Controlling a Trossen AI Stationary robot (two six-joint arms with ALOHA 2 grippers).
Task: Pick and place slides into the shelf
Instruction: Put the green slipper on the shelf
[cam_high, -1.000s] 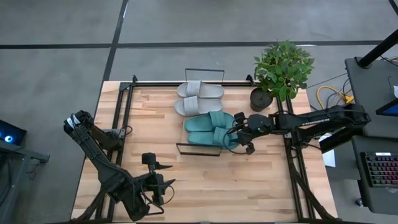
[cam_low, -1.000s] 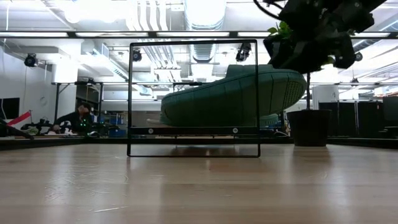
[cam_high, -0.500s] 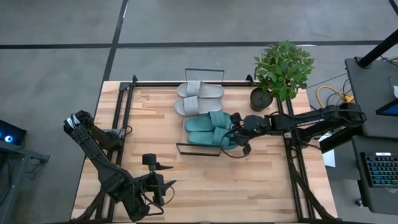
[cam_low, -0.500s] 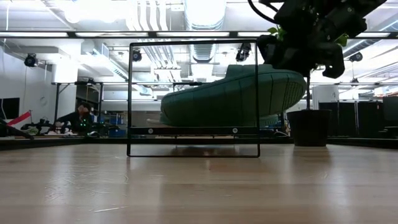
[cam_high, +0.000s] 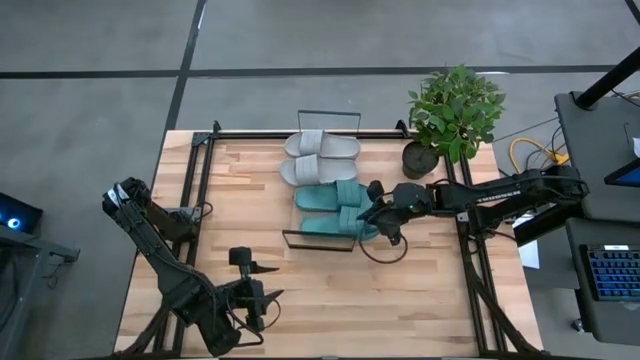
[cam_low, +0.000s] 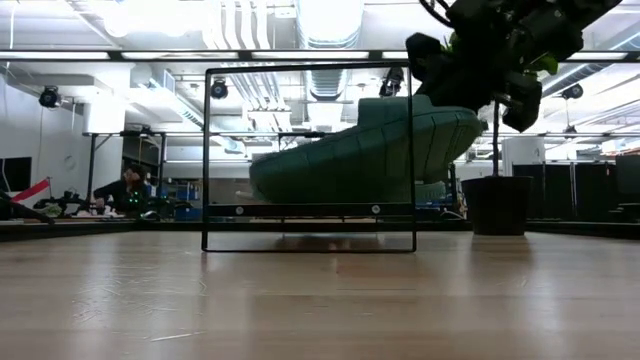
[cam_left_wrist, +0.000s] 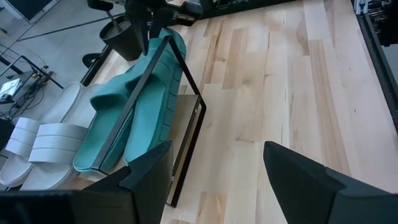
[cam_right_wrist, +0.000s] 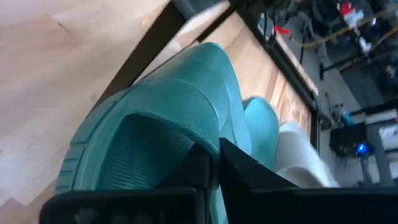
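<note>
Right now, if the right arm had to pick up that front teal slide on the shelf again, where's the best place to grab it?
Probably the toe-end edge of the front teal slide, coming from the right gripper's side. That end overhangs the shelf and points at that arm, and the sole is thin enough for the fingers. The black wire frame blocks a front approach.

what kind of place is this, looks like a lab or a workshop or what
Most likely a robotics lab or workshop in an open industrial hall. Exposed ceiling ducts run overhead, a butcher-block table stands on bare concrete floor, and a keyboard sits on a desk beside it, with benches in the room behind.
</note>
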